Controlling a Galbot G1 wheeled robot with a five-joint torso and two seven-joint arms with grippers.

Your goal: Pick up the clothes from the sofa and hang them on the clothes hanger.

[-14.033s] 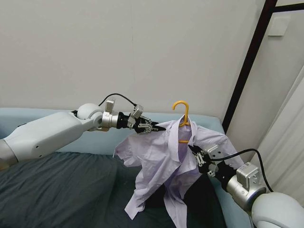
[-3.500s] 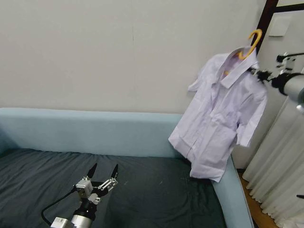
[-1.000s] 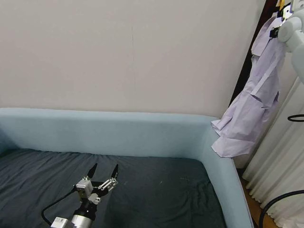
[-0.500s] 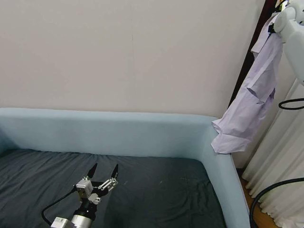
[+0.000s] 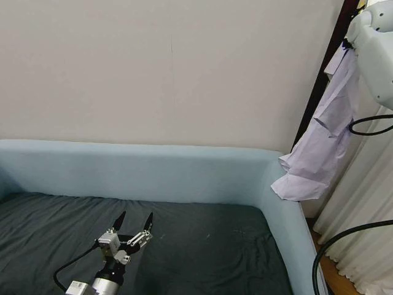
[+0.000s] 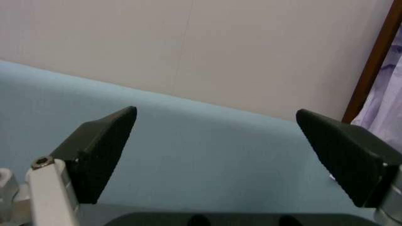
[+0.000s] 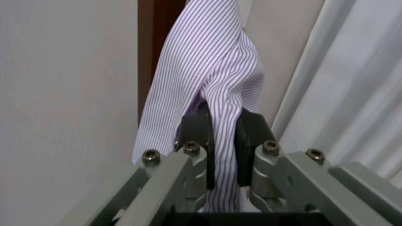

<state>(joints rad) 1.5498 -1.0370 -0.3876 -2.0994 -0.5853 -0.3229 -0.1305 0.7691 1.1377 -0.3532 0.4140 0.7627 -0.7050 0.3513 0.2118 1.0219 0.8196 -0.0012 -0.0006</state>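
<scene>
Lilac shirt [image 5: 322, 147], upper right, is pinched by the right gripper [image 7: 221, 141]; an early release could drop it. Left gripper [image 5: 135, 216] rests spread, lower left.

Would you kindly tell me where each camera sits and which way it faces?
Head view: from the robot's head, forward and down at the sofa and wall; left gripper low in front, open, right arm upper right by the shirt.
Left wrist view: on the left wrist, along its open fingers toward the sofa back.
Right wrist view: on the right wrist, along the right gripper, shut on the shirt, curtain beside.
Shared: the shirt shows in all three.
</scene>
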